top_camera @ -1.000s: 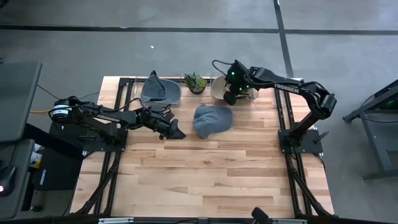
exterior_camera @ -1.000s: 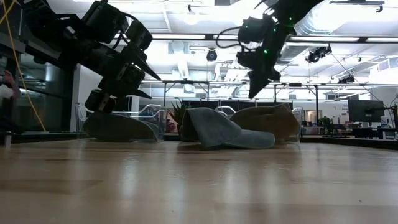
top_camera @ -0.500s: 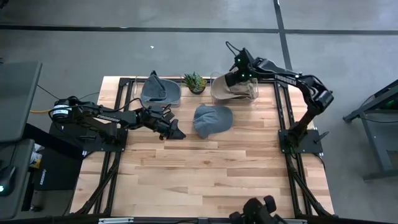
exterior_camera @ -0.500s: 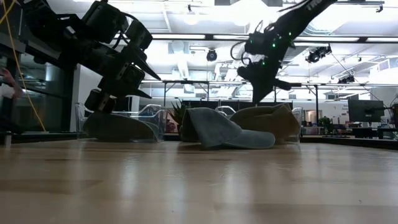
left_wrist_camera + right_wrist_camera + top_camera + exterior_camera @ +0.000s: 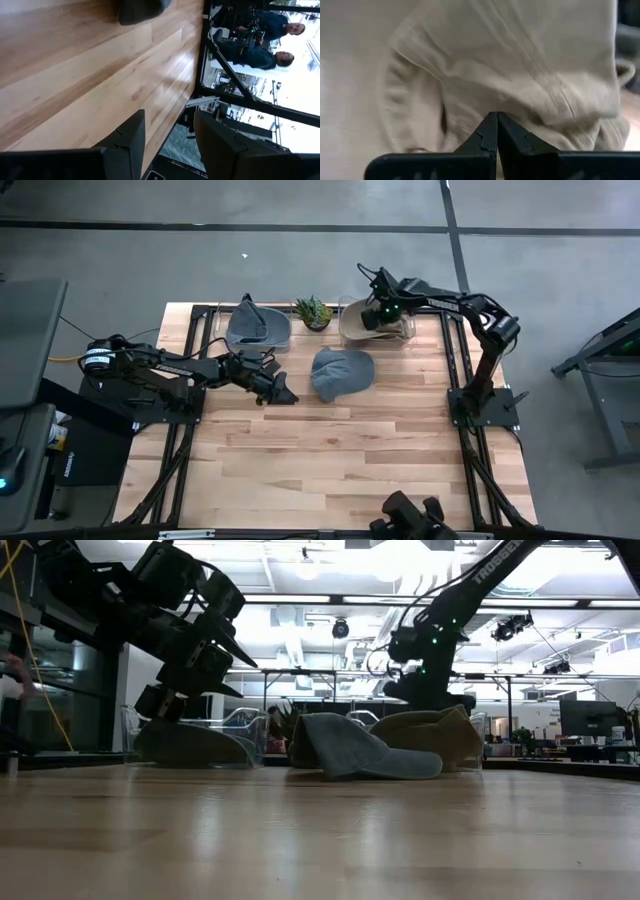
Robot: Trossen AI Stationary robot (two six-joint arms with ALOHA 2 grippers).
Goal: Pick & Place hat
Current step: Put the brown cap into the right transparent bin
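Landmark = grey hat, lying loose on the wood table, roughly mid-width, toward the far side. In low view it sits flat on the boards, brim end pointing toward the cam's right.

L gripper hangs just left of the grey hat, close but not touching, above the table. Fingers parted about halfway, nothing btwn them; wrist view shows bare planks, the table edge & the floor beyond thru the gap, w/ a dark edge of the grey hat farther off.

R gripper is behind the grey hat & a bit to its right, low over the tan hat that sits in a clear bin. Fingers pressed fully together, tips meeting in a point, holding nothing; tan cloth fills the wrist view right past the tips. Can't tell if tips touch the cloth.

Behind the grey hat & to its left: another clear bin w/ a 2nd grey hat inside. Directly behind it, btwn the two bins: small green plant.

People stand beyond the table edge in left wrist view.
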